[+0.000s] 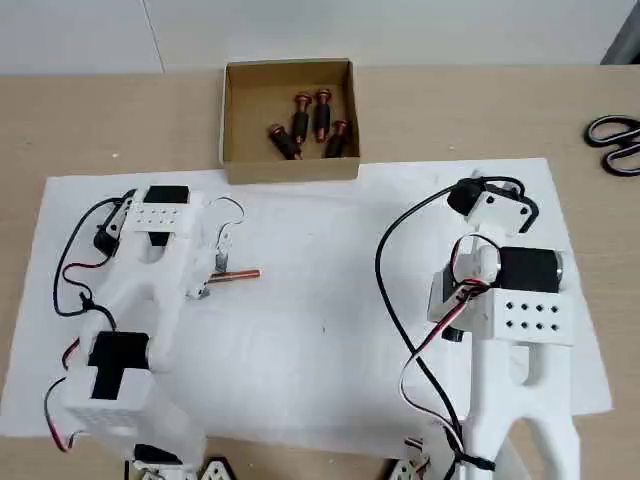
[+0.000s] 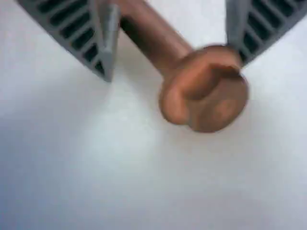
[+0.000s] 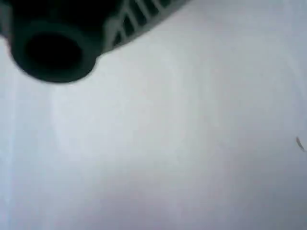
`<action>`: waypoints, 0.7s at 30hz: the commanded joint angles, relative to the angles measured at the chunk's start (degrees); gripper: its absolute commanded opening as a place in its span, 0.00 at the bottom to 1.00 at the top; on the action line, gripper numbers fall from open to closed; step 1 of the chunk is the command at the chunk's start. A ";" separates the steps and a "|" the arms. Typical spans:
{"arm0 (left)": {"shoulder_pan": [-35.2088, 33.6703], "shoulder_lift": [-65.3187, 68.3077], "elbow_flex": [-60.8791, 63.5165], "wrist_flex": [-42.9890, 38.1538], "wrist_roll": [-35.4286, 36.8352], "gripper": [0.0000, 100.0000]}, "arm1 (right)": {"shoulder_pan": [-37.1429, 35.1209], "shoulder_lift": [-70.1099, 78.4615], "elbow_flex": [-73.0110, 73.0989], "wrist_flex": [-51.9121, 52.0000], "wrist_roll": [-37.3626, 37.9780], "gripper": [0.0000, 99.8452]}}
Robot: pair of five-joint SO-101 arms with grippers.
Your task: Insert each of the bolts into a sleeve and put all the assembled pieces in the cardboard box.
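Left gripper sits left of centre with its jaws apart, one on each side of a copper bolt. The bolt lies flat on the paper, one end poking out toward the middle. Right gripper, at centre right, is clamped on a black sleeve. Loads of open paper between the two arms.

Box is at top centre, right at the paper's top edge, with four pieces already in it.

Left wrist view gets what the high one can't: one finger touches the bolt's head, and the other is just beside the shaft. Right wrist view shows the sleeve's open bore end-on, next to a ribbed finger, with plain paper behind.

Tan table underneath, and scissors way out at the upper right edge.
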 commanded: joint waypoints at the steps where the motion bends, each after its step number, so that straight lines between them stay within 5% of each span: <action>1: -0.44 -0.26 -1.71 -0.44 0.18 0.08 | 0.13 -1.71 -0.09 -0.75 -0.62 0.00; 4: -0.62 -0.26 -1.71 -0.44 0.18 0.01 | 0.13 -1.71 -0.09 -0.75 -0.62 0.00; 21: -0.35 -0.79 -11.47 4.22 -2.29 0.01 | -0.13 -1.80 -2.11 -0.75 -0.26 0.00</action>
